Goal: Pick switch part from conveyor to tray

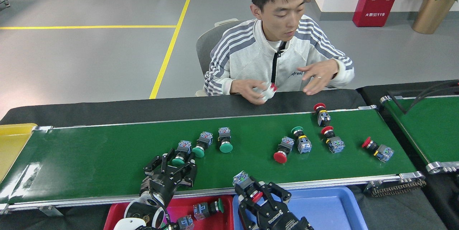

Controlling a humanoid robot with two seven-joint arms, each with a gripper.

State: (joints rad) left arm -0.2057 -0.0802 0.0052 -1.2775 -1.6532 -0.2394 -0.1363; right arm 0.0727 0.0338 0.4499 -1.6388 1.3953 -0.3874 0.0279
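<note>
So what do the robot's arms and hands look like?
Both arms end in a black end effector with several jointed, claw-like fingers. The left end effector sits on a black cylinder wrist with a thin white ring, joined to a round white arm segment. The right end effector carries small white lettering on its black body. A loose black cable shows on the left arm.

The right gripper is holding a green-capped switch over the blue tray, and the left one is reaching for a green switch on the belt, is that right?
Not quite. In the head view, the switch in the right gripper has a red cap, not green. The rest holds: it is over the blue tray, and the left gripper is at a green switch on the conveyor.
</note>
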